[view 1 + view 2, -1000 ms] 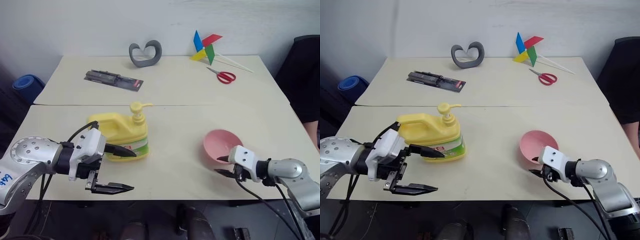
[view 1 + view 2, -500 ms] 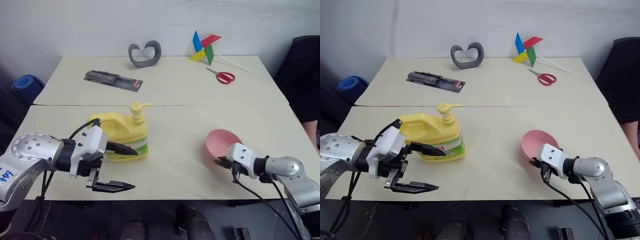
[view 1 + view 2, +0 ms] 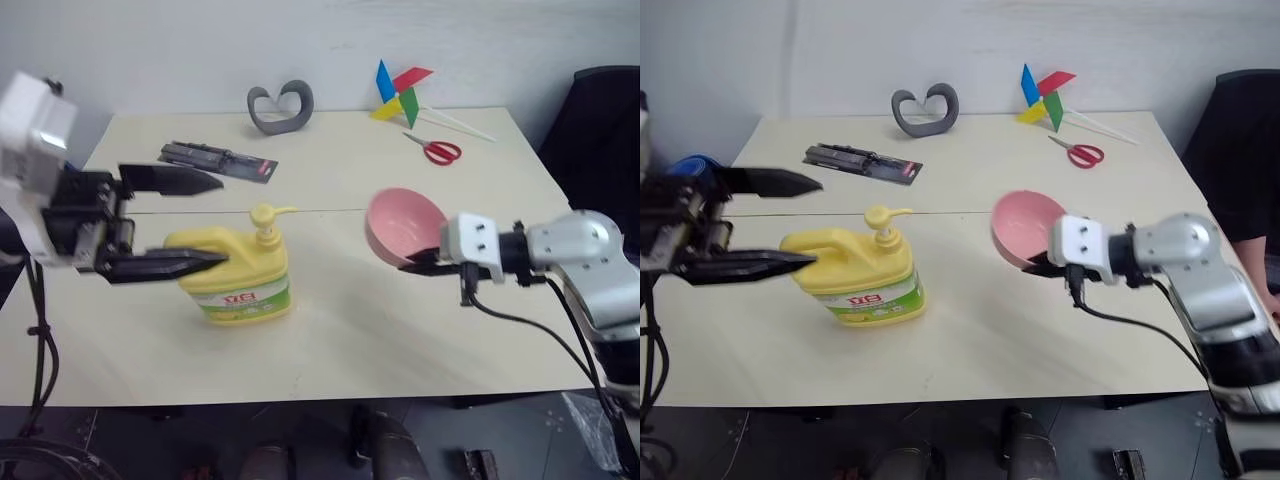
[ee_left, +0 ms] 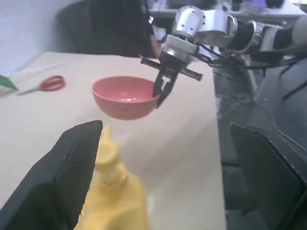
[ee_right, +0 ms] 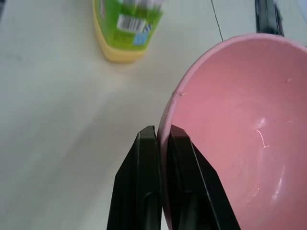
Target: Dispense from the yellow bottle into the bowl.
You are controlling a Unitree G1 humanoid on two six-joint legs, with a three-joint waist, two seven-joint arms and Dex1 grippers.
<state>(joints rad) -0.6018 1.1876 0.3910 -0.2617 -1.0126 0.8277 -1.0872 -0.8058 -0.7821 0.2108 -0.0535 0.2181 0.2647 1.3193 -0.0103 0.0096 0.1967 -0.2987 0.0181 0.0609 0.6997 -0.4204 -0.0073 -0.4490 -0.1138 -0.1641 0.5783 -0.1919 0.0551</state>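
Left eye view: scissors [image 3: 432,151], pinwheel [image 3: 398,93] behind bowl [image 3: 400,225].

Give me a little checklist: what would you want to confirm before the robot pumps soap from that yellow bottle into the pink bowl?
1. Bowl held: ok. The right claw is pinched shut on the rim of the bowl, lifted off the table.
2. Bowl under the spout: not ok. It hangs to the right of the yellow bottle, apart from it.
3. Bottle upright: ok.
4. Left claw ready to press: not ok. It is open beside the pump.
5. Bowl level: not ok, it tilts.
6. Bowl empty: ok.
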